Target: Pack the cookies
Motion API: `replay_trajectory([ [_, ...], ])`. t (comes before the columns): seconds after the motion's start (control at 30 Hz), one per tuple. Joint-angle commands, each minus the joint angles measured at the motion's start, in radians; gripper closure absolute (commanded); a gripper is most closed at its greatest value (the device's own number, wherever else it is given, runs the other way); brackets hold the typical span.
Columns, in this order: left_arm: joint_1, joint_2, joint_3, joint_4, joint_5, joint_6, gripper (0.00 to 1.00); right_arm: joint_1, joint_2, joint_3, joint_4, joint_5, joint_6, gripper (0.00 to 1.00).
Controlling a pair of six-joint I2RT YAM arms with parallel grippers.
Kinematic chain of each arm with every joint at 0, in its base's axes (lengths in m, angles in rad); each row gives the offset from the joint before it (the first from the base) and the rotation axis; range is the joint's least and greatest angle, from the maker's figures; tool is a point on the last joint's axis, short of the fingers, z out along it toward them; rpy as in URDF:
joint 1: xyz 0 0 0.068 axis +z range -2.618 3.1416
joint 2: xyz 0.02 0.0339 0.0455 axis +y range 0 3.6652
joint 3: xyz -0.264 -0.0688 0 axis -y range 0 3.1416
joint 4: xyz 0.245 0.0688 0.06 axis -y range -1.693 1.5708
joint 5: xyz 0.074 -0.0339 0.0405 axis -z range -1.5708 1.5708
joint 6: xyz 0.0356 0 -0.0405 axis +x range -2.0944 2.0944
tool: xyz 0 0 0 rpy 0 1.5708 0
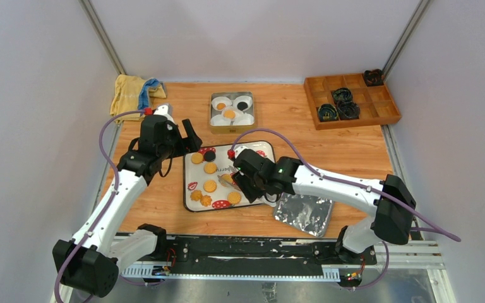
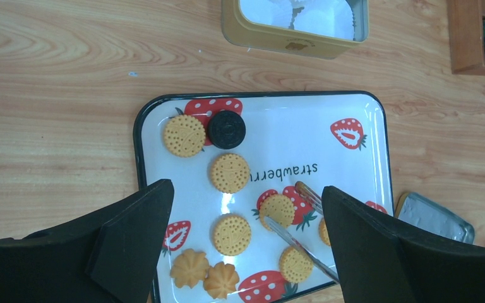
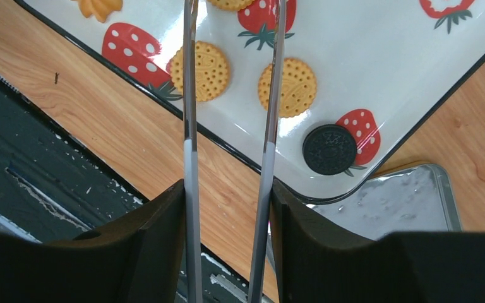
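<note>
On the wooden table (image 2: pixel 57 126), small round golden-orange and black cookies (image 2: pixel 230 172) lie on white strawberry-print tray (image 2: pixel 347 183). Left end effector (image 2: pixel 246 192) released above them. Right end effector (image 3: pixel 227 208) grasping thin metal tongs (image 3: pixel 190 95) over tray.

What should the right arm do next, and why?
Probably squeeze the tongs shut on the cookie between their tips, then lift. The right gripper holds the tongs, and the left wrist view shows the prongs spread either side of that cookie on the tray. Whether the tips touch the tray is unclear.
</note>
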Motion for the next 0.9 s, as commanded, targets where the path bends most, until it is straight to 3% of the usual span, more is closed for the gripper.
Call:
replay_trajectory([
  [0.0,0.0,-0.022,0.019,-0.012,0.006,-0.004,0.06,0.039,-0.024,-0.002,-0.035,-0.014,0.044,0.49],
  [0.53,0.0,-0.038,0.003,-0.006,0.021,-0.007,0.06,0.049,0.095,0.029,-0.052,0.025,0.036,0.49],
  [0.77,0.0,-0.041,0.005,-0.01,0.012,-0.004,0.06,0.048,0.059,0.081,-0.063,0.066,0.018,0.76],
  [0.87,0.0,-0.039,0.006,-0.004,0.016,-0.008,0.06,0.045,0.04,0.13,-0.094,0.11,0.001,0.8],
])
